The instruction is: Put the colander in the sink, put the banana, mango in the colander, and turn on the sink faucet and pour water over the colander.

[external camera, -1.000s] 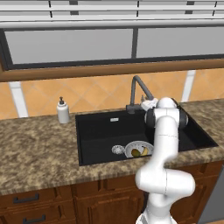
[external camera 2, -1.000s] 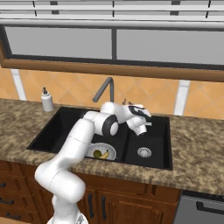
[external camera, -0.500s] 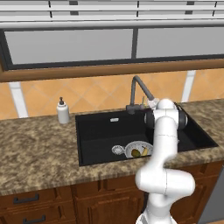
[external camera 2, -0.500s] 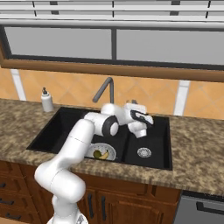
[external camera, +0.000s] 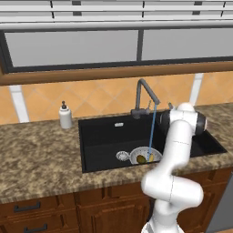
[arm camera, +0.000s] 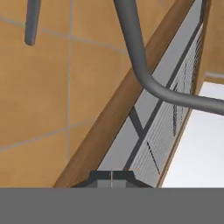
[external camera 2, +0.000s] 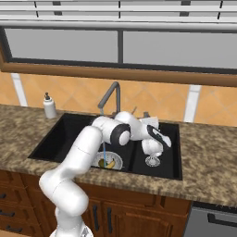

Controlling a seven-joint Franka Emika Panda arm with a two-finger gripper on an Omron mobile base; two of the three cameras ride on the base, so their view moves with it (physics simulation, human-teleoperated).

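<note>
Whereas the earlier frames show no flow, water (external camera: 152,129) now falls at frame centre from the sink faucet (external camera: 144,93) into the colander (external camera: 139,156); gripper (arm camera: 112,178) jaws are closed, empty.

A thin light-blue water stream (external camera: 151,132) runs from the dark-grey gooseneck faucet (external camera: 144,96) into the white colander (external camera: 136,156) holding yellow banana (external camera: 149,158) and olive mango (external camera: 141,159), in the black sink (external camera: 102,136).

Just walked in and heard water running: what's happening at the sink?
The faucet is on: a thin blue stream of water falls into the colander, which sits in the black sink beside the drain and holds the banana and mango. The white arm reaches over the basin's right side, its tool shut and holding nothing.
</note>
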